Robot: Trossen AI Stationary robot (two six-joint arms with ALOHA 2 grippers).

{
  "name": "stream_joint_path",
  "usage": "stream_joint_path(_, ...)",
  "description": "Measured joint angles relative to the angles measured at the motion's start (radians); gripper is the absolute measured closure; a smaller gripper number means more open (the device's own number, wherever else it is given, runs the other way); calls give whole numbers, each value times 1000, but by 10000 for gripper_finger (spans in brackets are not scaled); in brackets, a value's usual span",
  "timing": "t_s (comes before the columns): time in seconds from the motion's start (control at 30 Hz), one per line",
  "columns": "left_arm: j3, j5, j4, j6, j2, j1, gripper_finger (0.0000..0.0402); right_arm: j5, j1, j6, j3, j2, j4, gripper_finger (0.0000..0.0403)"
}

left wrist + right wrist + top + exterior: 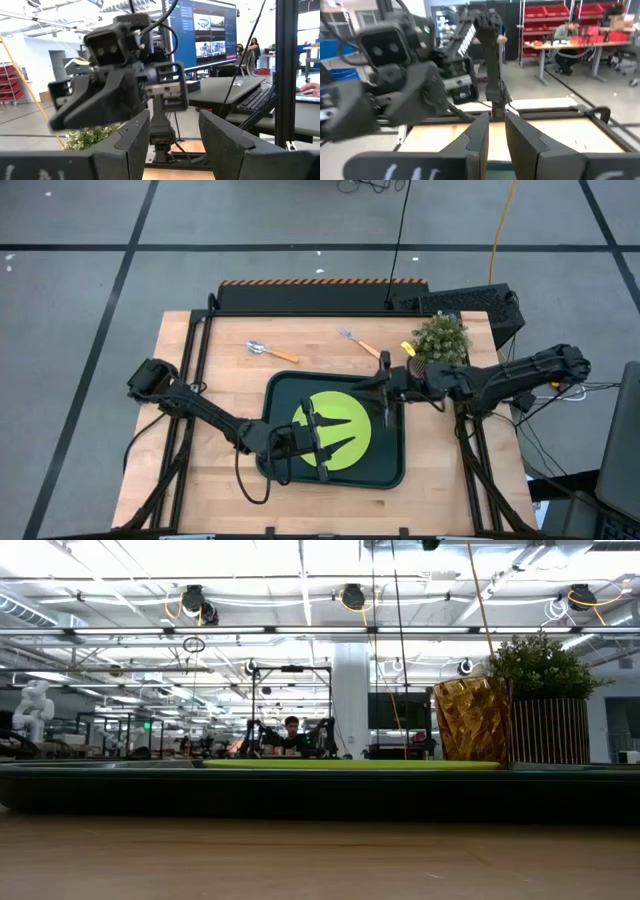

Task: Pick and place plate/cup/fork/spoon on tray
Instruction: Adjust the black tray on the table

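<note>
**Both arms reach inward, grippers facing each other**

The left arm stretches from the table's left edge toward the middle, its left gripper (322,442) level, fingers (131,142) spread with a clear gap. The right arm extends from the right edge, elbow bent, right gripper (386,395) also level, its fingers (479,135) close together with a narrow slit between them.

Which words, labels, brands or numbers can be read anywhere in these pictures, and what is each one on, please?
"TROSSEN": white letters running along a link of the left arm, seen in the right wrist view; slightly blurred.
Text and figures on the monitor behind the table: too small to read.
Raised marks on the dark housing behind the right wrist's fingers: too blurred to read.
Nothing on the table carries readable text.
</note>
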Motion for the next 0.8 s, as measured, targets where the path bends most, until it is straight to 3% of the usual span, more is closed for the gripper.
stream_joint_path(0.43,0,0,0,0,0,0,227,-145,-33,22,0,106,151,343)
stream_joint_path(0.8,0,0,0,0,0,0,227,-150,-32,55,0,119,165,344)
